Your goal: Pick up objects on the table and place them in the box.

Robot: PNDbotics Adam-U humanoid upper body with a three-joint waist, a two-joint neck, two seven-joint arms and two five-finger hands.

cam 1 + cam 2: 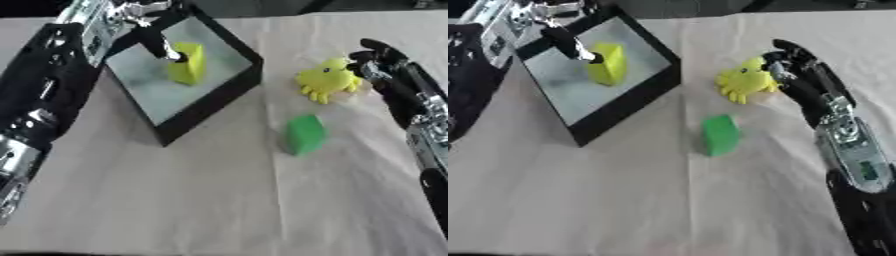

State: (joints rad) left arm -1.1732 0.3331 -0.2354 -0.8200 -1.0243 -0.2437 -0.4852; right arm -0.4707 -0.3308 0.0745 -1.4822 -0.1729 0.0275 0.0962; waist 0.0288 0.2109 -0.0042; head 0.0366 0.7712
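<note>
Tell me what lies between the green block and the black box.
Only bare cloth separates the green block from the box, seen in the left eye view.

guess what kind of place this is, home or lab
Probably a lab test bench, though little beyond the table shows: a plain cloth-covered table, a black box holding a yellow block, plus a green block and yellow toy.

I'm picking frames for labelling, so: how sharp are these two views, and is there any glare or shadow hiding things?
Both eye views are soft overall. In the left eye view the yellow toy lacks fine detail; the right robot hand reads as a dark mass. In the right eye view the box floor shows pale sheen, the green block casts faint shadow; the right robot hand is clear.
</note>
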